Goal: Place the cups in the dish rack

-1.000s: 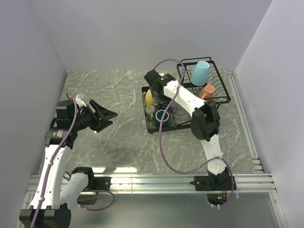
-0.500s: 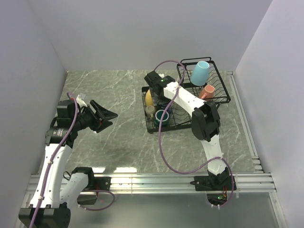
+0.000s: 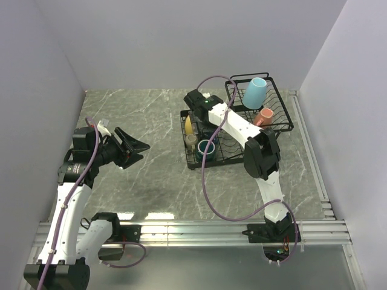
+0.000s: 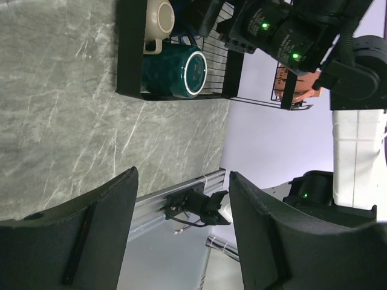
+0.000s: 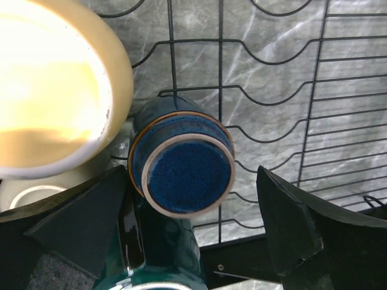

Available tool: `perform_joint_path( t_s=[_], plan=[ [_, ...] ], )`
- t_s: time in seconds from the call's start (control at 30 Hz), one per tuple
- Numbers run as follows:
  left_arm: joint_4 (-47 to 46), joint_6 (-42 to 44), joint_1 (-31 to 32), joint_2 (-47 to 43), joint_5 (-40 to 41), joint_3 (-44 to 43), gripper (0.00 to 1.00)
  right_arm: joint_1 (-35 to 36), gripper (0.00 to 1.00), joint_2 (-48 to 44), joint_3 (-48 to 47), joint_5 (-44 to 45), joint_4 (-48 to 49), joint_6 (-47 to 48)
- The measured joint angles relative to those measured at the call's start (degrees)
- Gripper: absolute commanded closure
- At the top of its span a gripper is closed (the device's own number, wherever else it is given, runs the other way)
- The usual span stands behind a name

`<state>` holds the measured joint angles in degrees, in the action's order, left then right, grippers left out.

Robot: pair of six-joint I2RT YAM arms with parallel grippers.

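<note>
The black wire dish rack (image 3: 225, 158) stands right of centre, its lower tray in front of its raised basket (image 3: 284, 115). The basket holds a light blue mug (image 3: 254, 92) and a salmon-pink mug (image 3: 263, 116). The tray holds a yellow mug (image 3: 190, 124), a small olive-tan mug (image 3: 191, 141) and a dark green mug (image 3: 207, 148). My right gripper (image 5: 190, 172) is open just above the tray, with a dark navy mug (image 5: 181, 166) standing upside down between its jaws, untouched. My left gripper (image 3: 130, 147) is open and empty, far left over the table.
In the right wrist view the yellow mug (image 5: 54, 90) and dark green mug (image 5: 163, 254) crowd the navy mug's left and near sides. The tray wires (image 5: 272, 60) to its right are bare. Walls close in the marble table (image 3: 157, 175) on three sides.
My right wrist has shifted very slightly over the lower tray. My left arm has not moved.
</note>
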<state>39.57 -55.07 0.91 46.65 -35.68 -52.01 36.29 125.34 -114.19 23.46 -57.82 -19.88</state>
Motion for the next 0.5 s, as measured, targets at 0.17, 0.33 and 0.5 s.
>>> perform_joint_path(
  t_s=[0.17, 0.33, 0.5],
  plan=[
    [0.02, 0.0, 0.0, 0.04, 0.02, -0.04, 0.33, 0.02, 0.04, -0.39, -4.94, 0.52, -2.43, -0.02],
    [0.17, 0.02, 0.0, 0.17, 0.15, -0.37, 0.33, 0.31, 0.02, -4.13, -9.62, -0.94, -3.78, 0.31],
    [0.2, 0.13, 0.0, 1.01, 0.7, -0.98, 0.33, 2.8, 0.02, -11.72, -10.05, -4.79, -3.48, 1.79]
  ],
)
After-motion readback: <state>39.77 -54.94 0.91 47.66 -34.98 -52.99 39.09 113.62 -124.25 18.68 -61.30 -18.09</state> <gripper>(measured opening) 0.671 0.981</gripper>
